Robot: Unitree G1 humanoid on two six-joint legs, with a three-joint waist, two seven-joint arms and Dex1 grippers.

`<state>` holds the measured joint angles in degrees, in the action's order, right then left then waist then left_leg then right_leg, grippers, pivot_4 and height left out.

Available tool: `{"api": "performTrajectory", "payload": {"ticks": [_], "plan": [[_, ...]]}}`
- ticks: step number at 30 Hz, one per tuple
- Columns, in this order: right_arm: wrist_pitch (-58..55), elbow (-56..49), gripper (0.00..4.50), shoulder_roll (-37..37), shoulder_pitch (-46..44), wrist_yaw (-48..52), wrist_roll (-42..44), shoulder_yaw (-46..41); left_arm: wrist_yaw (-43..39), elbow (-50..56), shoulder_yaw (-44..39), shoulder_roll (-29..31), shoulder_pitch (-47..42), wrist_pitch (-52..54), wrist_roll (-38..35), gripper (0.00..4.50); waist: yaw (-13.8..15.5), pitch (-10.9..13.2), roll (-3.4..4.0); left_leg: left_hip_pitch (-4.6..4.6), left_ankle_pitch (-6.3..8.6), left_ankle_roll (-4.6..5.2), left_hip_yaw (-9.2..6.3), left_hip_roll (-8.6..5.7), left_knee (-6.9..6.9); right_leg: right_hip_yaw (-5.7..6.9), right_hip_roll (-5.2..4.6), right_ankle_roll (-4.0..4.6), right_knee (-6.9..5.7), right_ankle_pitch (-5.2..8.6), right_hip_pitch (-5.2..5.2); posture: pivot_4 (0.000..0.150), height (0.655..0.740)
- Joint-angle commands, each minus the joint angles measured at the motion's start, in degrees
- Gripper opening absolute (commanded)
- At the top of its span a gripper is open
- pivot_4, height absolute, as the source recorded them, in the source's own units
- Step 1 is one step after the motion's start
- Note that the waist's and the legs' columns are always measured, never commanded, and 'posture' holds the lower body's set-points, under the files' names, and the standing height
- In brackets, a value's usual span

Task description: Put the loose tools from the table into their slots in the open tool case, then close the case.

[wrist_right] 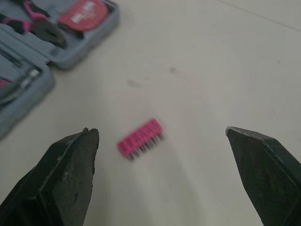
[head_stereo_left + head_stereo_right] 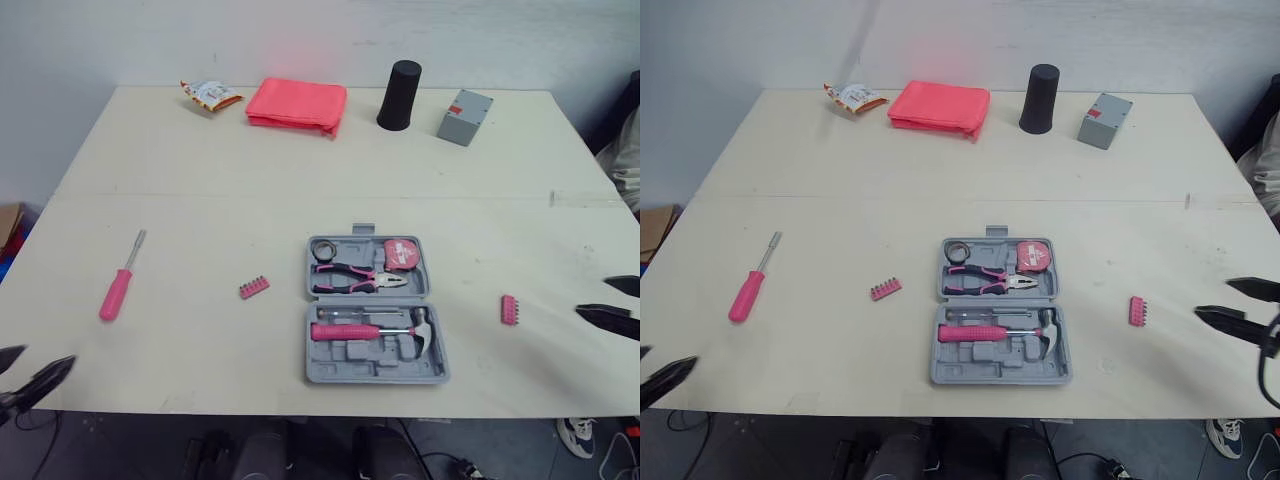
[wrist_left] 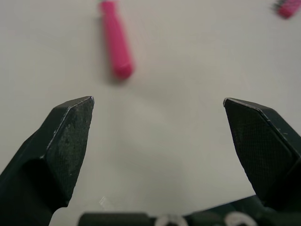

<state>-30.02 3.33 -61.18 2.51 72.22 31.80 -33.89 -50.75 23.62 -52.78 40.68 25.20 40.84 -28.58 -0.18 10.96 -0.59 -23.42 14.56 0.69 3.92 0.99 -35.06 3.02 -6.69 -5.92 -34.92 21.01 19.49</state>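
Observation:
The open grey tool case [image 2: 372, 310] lies mid-table, holding pliers [image 2: 358, 279], a tape measure [image 2: 403, 252] and a pink-handled hammer [image 2: 370, 330]. A pink-handled screwdriver [image 2: 121, 280] lies loose at the left, also seen as the screwdriver [image 3: 116, 40] beyond my left fingers. One pink bit holder [image 2: 254, 288] rests left of the case, another bit holder [image 2: 510, 309] right of it. My left gripper [image 2: 25, 378] hovers open at the table's front left corner, short of the screwdriver. My right gripper [image 2: 618, 303] is open at the right edge, with the right bit holder [image 1: 140, 139] ahead of it.
Along the far edge sit a snack packet [image 2: 209, 94], a folded pink cloth [image 2: 297, 104], a black cup [image 2: 399, 95] and a small grey box [image 2: 464, 116]. A seam [image 2: 300, 195] crosses the table behind the case.

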Motion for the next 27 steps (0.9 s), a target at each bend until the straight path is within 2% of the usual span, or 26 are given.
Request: {"api": "performTrajectory", "payload": {"ticks": [1,4,7,12,17,20,27], "plan": [[-5.69,-13.47,4.5,3.2,-2.46,-3.01,8.0,2.77,1.34,1.66,7.47,2.66,-4.22,-1.63,0.38,4.48,0.0,-0.01,0.02,-0.02,-0.06,-0.05,0.0,0.03,-0.01,0.01,0.05,-0.01,-0.03,0.0,0.01,0.15,0.7355],[-9.29,-25.29,4.5,6.54,-6.41,-6.82,13.75,8.6,0.22,0.2,17.4,4.28,-9.53,-5.39,2.14,4.48,-0.2,0.01,0.06,0.04,-0.18,-0.13,0.02,0.05,-0.01,0.0,0.09,-0.02,-0.18,-0.01,0.02,0.15,0.7355],[-10.95,-32.26,4.5,9.03,-10.68,-9.53,16.77,14.38,-1.03,-3.72,25.57,5.83,-14.86,-9.54,5.06,4.48,-0.25,0.02,0.06,0.04,-0.24,-0.16,0.08,0.06,-0.03,-0.04,0.1,-0.02,-0.42,-0.01,0.13,0.15,0.7355],[-12.2,-36.71,4.5,13.8,-19.85,-14.28,17.65,24.26,-2.51,-12.65,38.12,4.73,-26.71,-13.85,8.04,4.48,-0.01,0.03,0.02,0.07,-0.35,-0.22,0.06,0.07,-0.06,-0.01,0.12,0.01,-0.61,0.0,0.2,0.15,0.7355],[-12.69,-36.62,4.5,15.24,-23.02,-16.5,17.3,27.07,-1.44,-20.94,44.38,1.86,-33.13,-19.98,12.04,4.48,-0.02,0.02,-0.01,0.03,-0.55,0.11,0.06,0.02,-0.1,0.0,0.08,-0.01,-0.69,-0.01,0.23,0.15,0.7355],[-12.41,-36.49,4.5,14.86,-22.6,-17.17,17.18,26.53,-1.51,-24.18,46.59,0.08,-35.2,-23.26,13.36,4.48,0.01,0.02,-0.01,0.02,-0.62,-0.05,0.07,0.01,-0.1,0.05,0.09,-0.01,-0.72,-0.01,0.23,0.15,0.7355],[-12.47,-36.0,4.5,14.88,-21.83,-18.94,17.43,25.49,0.06,-26.94,49.54,-3.56,-38.17,-23.83,14.42,4.48,0.02,0.03,-0.05,0.04,-0.6,0.25,0.07,-0.01,-0.24,0.1,0.08,-0.06,-0.9,-0.03,0.2,0.15,0.7355]]}}
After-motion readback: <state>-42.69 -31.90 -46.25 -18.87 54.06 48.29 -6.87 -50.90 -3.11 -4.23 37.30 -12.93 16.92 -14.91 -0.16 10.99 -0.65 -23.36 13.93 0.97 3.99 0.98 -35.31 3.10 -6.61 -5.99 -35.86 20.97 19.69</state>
